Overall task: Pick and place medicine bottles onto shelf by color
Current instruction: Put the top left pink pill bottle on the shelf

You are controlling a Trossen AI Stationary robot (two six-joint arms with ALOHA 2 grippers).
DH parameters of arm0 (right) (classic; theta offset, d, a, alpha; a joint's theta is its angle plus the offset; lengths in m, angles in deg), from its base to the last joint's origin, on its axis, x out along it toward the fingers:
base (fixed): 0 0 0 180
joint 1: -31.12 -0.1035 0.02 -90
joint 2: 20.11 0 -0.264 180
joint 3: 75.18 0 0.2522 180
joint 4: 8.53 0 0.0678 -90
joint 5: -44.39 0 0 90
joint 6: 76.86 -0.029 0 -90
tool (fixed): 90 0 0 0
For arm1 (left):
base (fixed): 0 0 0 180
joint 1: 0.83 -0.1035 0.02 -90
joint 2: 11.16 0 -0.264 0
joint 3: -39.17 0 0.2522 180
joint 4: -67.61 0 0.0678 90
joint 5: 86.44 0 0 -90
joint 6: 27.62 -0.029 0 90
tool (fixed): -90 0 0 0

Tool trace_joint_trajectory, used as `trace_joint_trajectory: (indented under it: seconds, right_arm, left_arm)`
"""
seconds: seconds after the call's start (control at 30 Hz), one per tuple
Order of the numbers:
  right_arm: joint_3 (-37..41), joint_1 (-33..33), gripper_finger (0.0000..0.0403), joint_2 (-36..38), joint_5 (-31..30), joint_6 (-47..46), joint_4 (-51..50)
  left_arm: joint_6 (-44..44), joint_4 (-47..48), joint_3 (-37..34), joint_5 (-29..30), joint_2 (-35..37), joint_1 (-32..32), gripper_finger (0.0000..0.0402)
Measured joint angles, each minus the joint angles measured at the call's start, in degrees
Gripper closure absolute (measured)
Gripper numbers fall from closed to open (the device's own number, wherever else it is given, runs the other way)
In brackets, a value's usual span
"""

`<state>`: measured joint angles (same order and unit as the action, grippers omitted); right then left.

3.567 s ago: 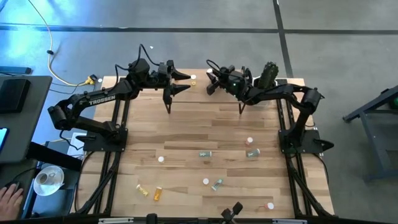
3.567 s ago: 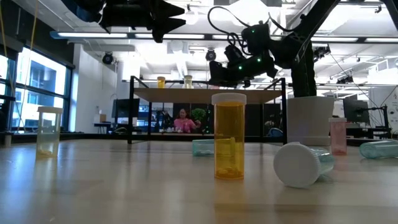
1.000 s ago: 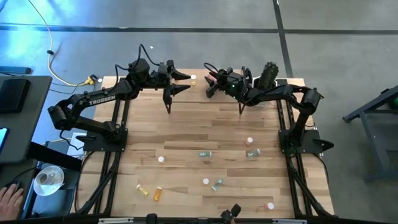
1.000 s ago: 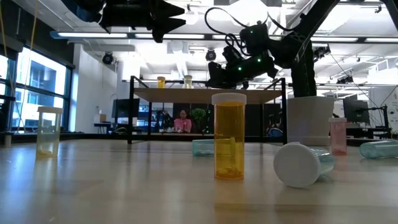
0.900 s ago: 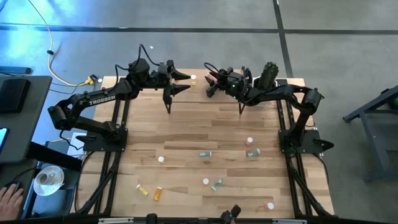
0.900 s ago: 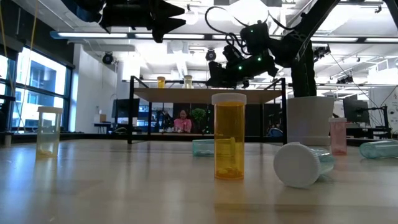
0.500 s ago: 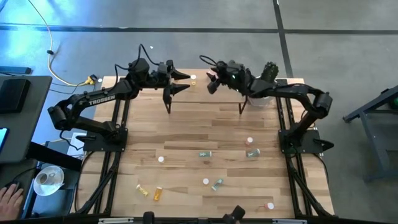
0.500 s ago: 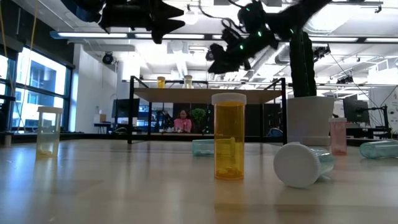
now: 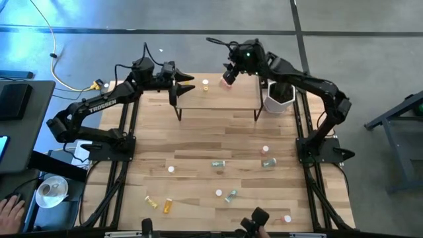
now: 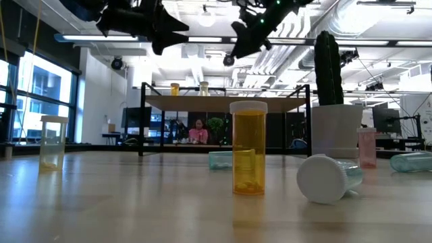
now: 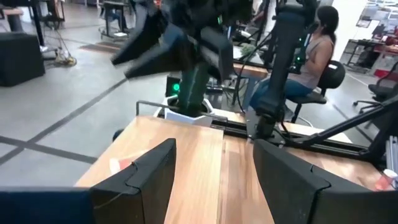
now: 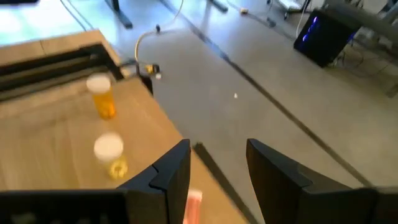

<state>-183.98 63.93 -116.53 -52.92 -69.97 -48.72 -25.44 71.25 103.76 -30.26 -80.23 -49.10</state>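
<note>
Wooden shelf [image 9: 218,92], black metal legs

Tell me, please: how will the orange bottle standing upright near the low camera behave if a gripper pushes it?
The orange bottle is tall and narrow on a small base, so a push near its white cap would probably tip it. Its body is see-through with little showing inside, so it is likely light. Once down it may roll, like the round bottle lying on its side beside it.
</note>
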Motion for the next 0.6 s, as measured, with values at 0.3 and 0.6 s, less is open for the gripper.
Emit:
trace_joint_trajectory:
  seconds: [0.3,0.6]
  right_arm:
    - [-13.2,0.6,0.0226,-5.9,0.1,3.7,-9.0]
    - [-22.1,1.9,0.0212,-12.5,2.6,2.9,-21.0]
  left_arm:
    - [0.0,3.6,0.0,0.2,3.0,-0.5,0.0198]
    - [-1.4,4.8,0.0,0.3,4.3,-0.5,0.0198]
